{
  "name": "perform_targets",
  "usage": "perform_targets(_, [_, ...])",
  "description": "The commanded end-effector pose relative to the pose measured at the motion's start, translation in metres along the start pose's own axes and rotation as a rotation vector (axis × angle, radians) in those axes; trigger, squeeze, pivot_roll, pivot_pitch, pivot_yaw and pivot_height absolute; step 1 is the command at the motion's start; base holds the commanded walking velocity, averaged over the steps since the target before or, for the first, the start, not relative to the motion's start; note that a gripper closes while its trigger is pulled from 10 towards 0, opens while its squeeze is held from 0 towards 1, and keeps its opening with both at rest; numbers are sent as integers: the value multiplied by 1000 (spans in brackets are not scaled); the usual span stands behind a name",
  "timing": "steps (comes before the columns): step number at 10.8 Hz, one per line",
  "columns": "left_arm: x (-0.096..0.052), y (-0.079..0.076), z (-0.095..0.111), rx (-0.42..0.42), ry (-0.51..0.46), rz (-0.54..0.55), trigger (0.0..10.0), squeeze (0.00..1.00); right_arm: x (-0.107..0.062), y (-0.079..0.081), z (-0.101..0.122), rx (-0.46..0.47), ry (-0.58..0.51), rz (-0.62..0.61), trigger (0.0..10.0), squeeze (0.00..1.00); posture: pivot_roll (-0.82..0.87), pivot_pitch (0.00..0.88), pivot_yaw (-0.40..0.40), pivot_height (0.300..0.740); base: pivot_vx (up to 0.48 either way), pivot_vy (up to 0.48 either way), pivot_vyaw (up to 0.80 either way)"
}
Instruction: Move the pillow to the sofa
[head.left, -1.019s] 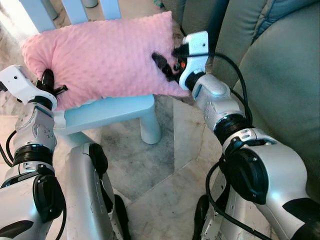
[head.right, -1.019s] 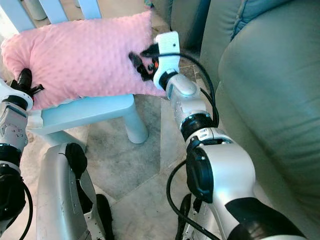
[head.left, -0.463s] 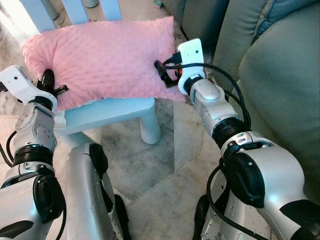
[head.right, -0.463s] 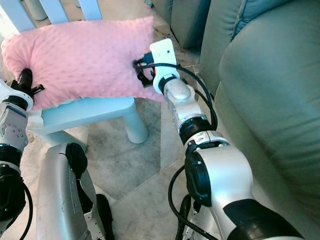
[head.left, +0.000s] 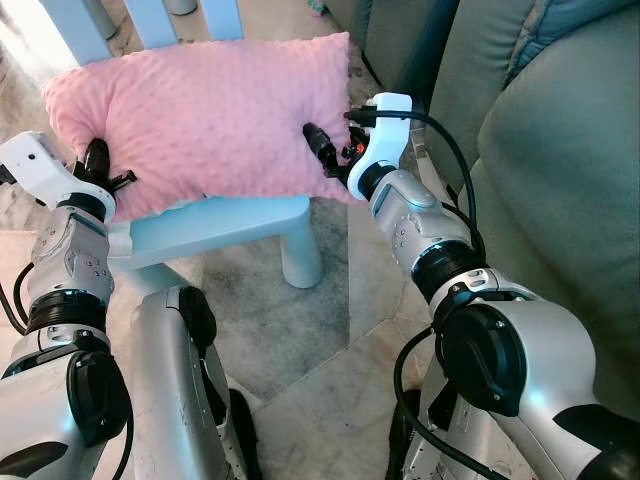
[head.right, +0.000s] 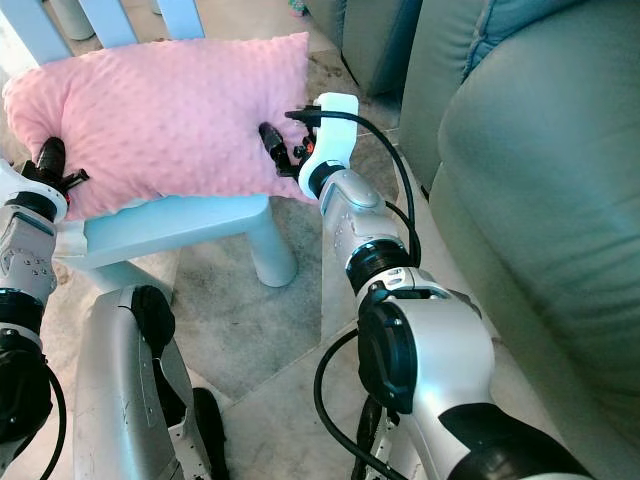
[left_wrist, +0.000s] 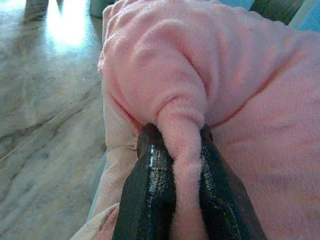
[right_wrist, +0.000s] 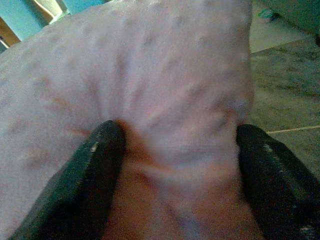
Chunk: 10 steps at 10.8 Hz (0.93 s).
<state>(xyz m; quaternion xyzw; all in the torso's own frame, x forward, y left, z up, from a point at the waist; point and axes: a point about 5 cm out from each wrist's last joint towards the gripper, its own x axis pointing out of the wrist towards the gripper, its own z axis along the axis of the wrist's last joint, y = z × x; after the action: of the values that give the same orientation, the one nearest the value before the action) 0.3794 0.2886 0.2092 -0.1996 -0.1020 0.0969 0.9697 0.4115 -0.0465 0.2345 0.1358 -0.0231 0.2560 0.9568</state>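
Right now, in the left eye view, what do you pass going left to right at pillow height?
Left end effector pinching a fold at the pillow's left edge → pink pillow on the blue chair → right end effector straddling its right end → grey-green sofa.

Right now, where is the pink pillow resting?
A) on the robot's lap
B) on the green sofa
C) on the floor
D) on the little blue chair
D: the pink pillow lies on the seat of the little blue chair, beside the green sofa, not on it.
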Motion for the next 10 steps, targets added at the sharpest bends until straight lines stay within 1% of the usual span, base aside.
perform_targets(1, [-5, 5, -12, -1, 48, 1, 0, 0, 2, 10, -9, 20, 41, 43, 0, 0, 227, 361, 31, 319, 0, 0, 0])
perform_targets(5, [-5, 3, -14, -10, 56, -6, 0, 0, -1, 10, -15, -6, 64, 82, 0, 0, 225, 363, 30, 319, 0, 0, 0])
perform_targets(10, [-5, 2, -15, -13, 60, -11, 0, 0, 0, 13, -16, -6, 62, 109, 0, 0, 223, 365, 30, 319, 0, 0, 0])
